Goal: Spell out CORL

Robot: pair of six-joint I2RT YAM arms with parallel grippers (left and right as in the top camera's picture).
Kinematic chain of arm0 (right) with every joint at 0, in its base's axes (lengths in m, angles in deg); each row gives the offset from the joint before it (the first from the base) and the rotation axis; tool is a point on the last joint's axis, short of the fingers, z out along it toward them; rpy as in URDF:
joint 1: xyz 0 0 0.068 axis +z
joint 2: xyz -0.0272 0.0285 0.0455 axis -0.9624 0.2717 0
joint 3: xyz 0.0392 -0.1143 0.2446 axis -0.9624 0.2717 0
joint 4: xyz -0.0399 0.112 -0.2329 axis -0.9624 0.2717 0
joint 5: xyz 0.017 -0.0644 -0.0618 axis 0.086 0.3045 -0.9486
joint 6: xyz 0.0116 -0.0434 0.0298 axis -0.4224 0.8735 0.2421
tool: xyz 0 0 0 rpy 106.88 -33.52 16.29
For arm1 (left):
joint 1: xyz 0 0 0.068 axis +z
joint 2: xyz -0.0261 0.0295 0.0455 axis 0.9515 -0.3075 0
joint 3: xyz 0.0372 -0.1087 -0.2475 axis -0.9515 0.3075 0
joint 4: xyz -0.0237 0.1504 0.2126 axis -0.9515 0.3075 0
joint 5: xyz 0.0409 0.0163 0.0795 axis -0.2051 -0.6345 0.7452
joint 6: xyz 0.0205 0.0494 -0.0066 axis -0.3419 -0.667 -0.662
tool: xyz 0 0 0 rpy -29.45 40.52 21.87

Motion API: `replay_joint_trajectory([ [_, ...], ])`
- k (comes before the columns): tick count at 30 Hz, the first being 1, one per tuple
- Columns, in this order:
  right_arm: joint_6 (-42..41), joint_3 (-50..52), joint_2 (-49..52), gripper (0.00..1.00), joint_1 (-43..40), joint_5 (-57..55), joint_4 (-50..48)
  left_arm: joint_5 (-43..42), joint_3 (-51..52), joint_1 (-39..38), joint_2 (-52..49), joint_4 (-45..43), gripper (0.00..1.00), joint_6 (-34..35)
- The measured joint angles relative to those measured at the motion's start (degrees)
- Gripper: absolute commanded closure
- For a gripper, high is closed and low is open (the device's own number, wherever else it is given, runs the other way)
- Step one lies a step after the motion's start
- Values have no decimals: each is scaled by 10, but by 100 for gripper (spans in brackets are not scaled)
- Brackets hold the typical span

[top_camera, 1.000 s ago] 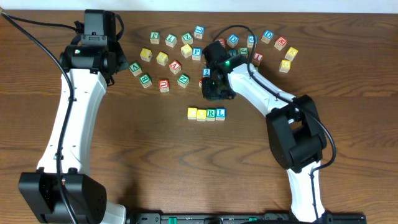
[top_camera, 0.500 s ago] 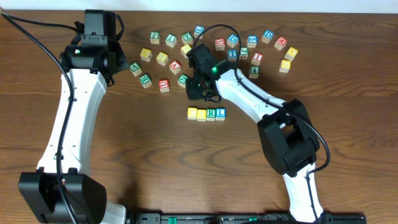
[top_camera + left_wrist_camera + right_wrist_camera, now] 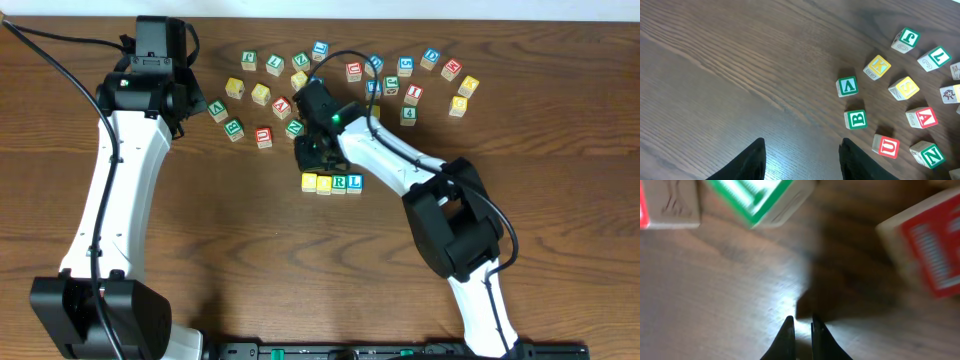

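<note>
Four cubes stand in a row at the table's middle: two yellow-topped ones whose letters I cannot read, a green-topped one with a white R, and a blue-topped one with a white L. My right gripper hovers just behind the row's left end, touching none of the four. In the right wrist view it is shut on nothing, low over bare wood. My left gripper is open and empty at the far left, over bare table short of the V cube.
Several loose letter cubes lie scattered across the back. A green N cube and a red U cube sit close behind my right gripper. A green-edged cube and a red-faced cube show ahead of its fingers.
My right arm has swung left and toward the front, from behind the L end to behind the row's left end, and its jaws have shut. The left arm has not moved.
</note>
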Motion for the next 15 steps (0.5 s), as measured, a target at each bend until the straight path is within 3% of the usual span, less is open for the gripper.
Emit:
replay_joint_trajectory([
  [15,0,0,0,92,9,11,16,0,0,0,0,0,53,0],
])
